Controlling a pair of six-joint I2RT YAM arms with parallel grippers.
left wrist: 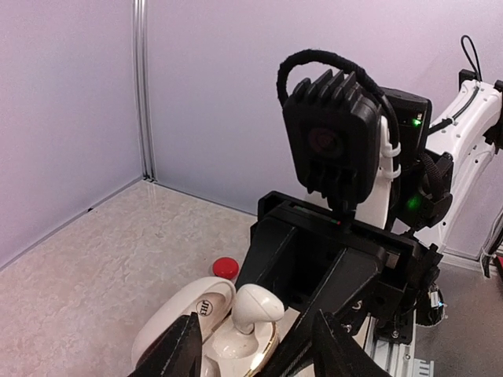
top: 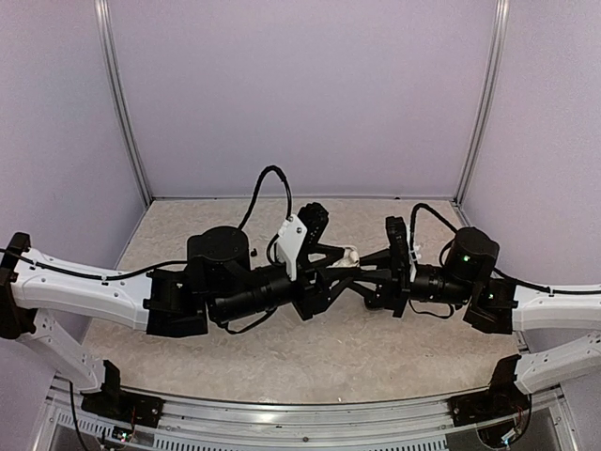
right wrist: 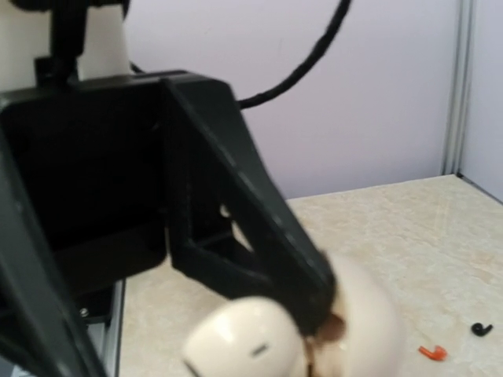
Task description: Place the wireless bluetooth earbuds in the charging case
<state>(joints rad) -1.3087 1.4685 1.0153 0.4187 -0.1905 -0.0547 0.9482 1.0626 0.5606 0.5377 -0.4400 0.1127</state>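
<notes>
Currently, the left tool (left wrist: 257, 316) stands apart, its fingers (left wrist: 177, 353) flanking a white earbud (left wrist: 255, 302) lodged upright in the open charging case (left wrist: 177, 314), which the right tool (top: 364, 261) clamps by one edge. Hazard: the earbud looks proud of its well; a finger brushing it could flick it out. A red earbud (left wrist: 226, 267) lies on the desk (left wrist: 86, 267) nearby.

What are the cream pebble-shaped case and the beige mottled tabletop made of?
The cream pebble-shaped case looks like glossy moulded plastic: a smooth rounded shell with soft highlights. The beige mottled tabletop has a marble-like pattern with a slight sheen; it could be stone or printed laminate, can't tell.
</notes>
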